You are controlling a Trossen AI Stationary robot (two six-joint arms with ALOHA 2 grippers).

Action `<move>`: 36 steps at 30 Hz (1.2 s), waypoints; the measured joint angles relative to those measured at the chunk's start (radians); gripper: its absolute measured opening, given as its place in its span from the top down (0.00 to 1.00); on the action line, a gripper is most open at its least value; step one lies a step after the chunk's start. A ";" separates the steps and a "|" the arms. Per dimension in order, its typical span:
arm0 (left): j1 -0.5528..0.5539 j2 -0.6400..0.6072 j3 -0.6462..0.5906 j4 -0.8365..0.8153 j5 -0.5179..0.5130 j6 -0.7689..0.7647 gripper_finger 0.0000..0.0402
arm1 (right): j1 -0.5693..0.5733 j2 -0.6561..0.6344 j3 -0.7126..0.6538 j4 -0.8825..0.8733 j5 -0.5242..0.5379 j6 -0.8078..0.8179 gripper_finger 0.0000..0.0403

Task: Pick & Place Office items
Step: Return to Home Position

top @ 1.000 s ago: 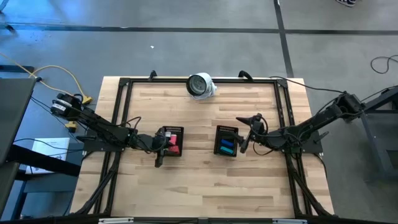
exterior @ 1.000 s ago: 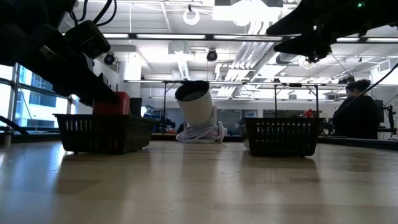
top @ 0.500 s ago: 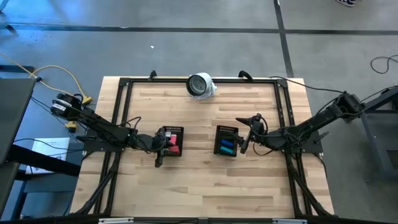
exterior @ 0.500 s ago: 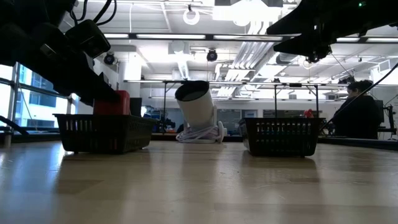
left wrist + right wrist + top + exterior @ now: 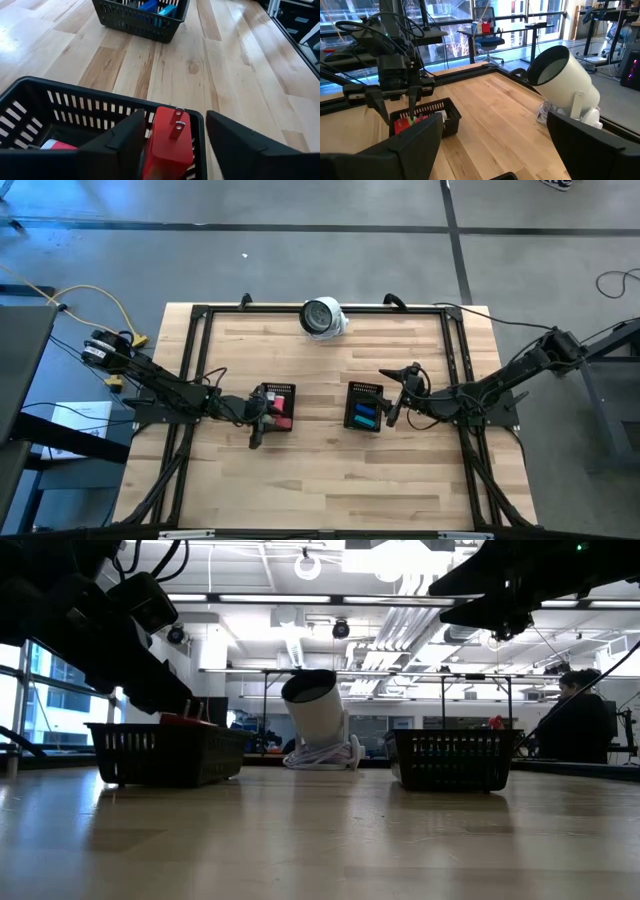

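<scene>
Over the near right corner of the left black mesh tray [image 5: 280, 387] [image 5: 75, 87], my left gripper [image 5: 175, 120] [image 5: 260, 414] is open. A red piece with two metal prongs [image 5: 167, 145] [image 5: 185, 720] lies in that corner, between the fingers, leaning on the tray wall. More red and pink pieces [image 5: 279, 418] lie in the same tray. The right tray [image 5: 364, 387] [image 5: 450, 760] holds blue and teal pieces [image 5: 364, 416]. Just right of it, my right gripper [image 5: 502, 150] [image 5: 396, 396] is wide open with nothing in it. My left gripper has one finger [image 5: 120, 142] close against the red piece's side [image 5: 152, 145]; I cannot tell whether they touch. The other finger [image 5: 240, 145] stands clear of the piece, with a gap between them. The piece rests in the tray.
A white round camera with a dark face [image 5: 322, 317] [image 5: 315, 720] [image 5: 565, 82] stands at the table's far edge on a coil of white cable. Bare wood lies between the two trays and along the near side. A person [image 5: 575, 725] sits in the room beyond.
My left gripper has opened and let go of the red piece. The piece, which stood well above the tray's rim in the low view, has dropped into the tray, so only its top shows above the rim. Neither arm has otherwise moved.
</scene>
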 joint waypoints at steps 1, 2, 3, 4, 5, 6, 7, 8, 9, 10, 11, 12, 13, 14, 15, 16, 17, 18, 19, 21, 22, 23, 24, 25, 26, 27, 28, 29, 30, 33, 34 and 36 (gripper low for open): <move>0.000 0.000 0.000 0.000 0.000 0.000 0.48 | 0.000 0.000 0.000 0.000 0.000 0.000 0.14; 0.000 0.000 0.000 0.001 0.000 -0.001 0.46 | 0.000 0.000 0.000 0.000 0.000 0.000 0.14; 0.000 0.000 0.000 0.002 0.000 -0.002 0.44 | 0.000 0.000 0.000 0.000 0.000 0.000 0.14; 0.000 0.000 0.000 0.003 0.000 -0.002 0.43 | 0.000 0.000 0.000 0.000 0.000 0.000 0.14; 0.000 0.000 0.000 0.007 0.000 0.002 0.42 | 0.000 0.000 0.000 0.000 0.000 0.000 0.14; 0.000 0.000 0.000 0.014 0.000 0.006 0.42 | 0.000 0.000 0.000 0.000 0.000 0.000 0.14; 0.000 0.000 0.000 0.026 0.000 0.010 0.41 | 0.000 0.000 0.000 0.000 0.000 0.000 0.14; 0.000 0.000 0.000 0.042 0.000 0.023 0.41 | 0.000 0.000 0.000 0.001 0.000 -0.004 0.14; 0.000 -0.001 0.000 0.063 0.000 0.048 0.41 | 0.000 0.000 0.000 0.004 0.000 -0.009 0.14; 0.000 -0.005 0.000 0.081 0.000 0.078 0.41 | 0.000 0.000 0.000 0.010 0.000 -0.020 0.14; -0.002 -0.014 0.000 0.099 -0.001 0.109 0.41 | 0.000 0.000 0.000 0.020 0.001 -0.035 0.14; -0.004 -0.027 0.000 0.113 -0.003 0.136 0.41 | 0.002 -0.005 0.000 0.031 0.001 -0.056 0.14; -0.006 -0.047 0.000 0.116 -0.003 0.164 0.41 | 0.007 -0.014 0.000 0.040 0.002 -0.078 0.14; -0.005 -0.071 0.000 0.111 -0.004 0.188 0.41 | 0.015 -0.026 0.000 0.052 0.008 -0.105 0.14; -0.006 -0.105 0.000 0.098 -0.007 0.207 0.41 | 0.026 -0.041 0.000 0.063 0.016 -0.133 0.14; -0.005 -0.142 0.000 0.072 -0.014 0.226 0.41 | 0.040 -0.063 0.000 0.064 0.032 -0.159 0.14; -0.005 -0.188 0.000 0.036 -0.029 0.244 0.41 | 0.058 -0.088 0.000 0.057 0.058 -0.187 0.14; -0.005 -0.238 0.000 -0.009 -0.050 0.260 0.41 | 0.078 -0.114 0.000 0.053 0.084 -0.211 0.14; -0.006 -0.295 0.000 -0.058 -0.076 0.276 0.41 | 0.099 -0.140 0.000 0.052 0.108 -0.238 0.14; -0.005 -0.417 -0.001 -0.146 -0.118 0.295 0.41 | 0.147 -0.196 0.000 0.049 0.148 -0.289 0.14; -0.005 -0.481 -0.001 -0.183 -0.126 0.302 0.41 | 0.172 -0.223 0.000 0.047 0.158 -0.312 0.14; -0.005 -0.542 -0.001 -0.209 -0.130 0.310 0.41 | 0.196 -0.247 0.000 0.047 0.166 -0.330 0.14; -0.005 -0.603 -0.001 -0.232 -0.131 0.320 0.41 | 0.219 -0.271 0.000 0.041 0.173 -0.343 0.15; -0.007 -0.663 -0.001 -0.253 -0.127 0.334 0.41 | 0.239 -0.294 0.001 0.025 0.184 -0.353 0.17; -0.010 -0.717 -0.001 -0.272 -0.118 0.352 0.41 | 0.259 -0.313 0.001 0.007 0.200 -0.361 0.19; -0.015 -0.770 -0.001 -0.289 -0.112 0.368 0.42 | 0.281 -0.327 0.001 -0.016 0.212 -0.363 0.21; -0.021 -0.817 -0.001 -0.304 -0.111 0.385 0.43 | 0.302 -0.340 0.001 -0.043 0.222 -0.363 0.25; -0.028 -0.857 -0.001 -0.319 -0.110 0.398 0.45 | 0.320 -0.351 0.001 -0.067 0.229 -0.359 0.28; -0.035 -0.893 -0.001 -0.336 -0.110 0.412 0.47 | 0.340 -0.361 0.001 -0.092 0.234 -0.348 0.33; -0.054 -0.980 -0.001 -0.394 -0.109 0.436 0.58 | 0.396 -0.392 0.000 -0.160 0.242 -0.321 0.49; -0.060 -1.000 -0.001 -0.414 -0.109 0.437 0.62 | 0.413 -0.400 0.000 -0.177 0.243 -0.318 0.55; -0.068 -1.026 -0.001 -0.455 -0.109 0.435 0.73 | 0.444 -0.409 0.000 -0.209 0.242 -0.317 0.68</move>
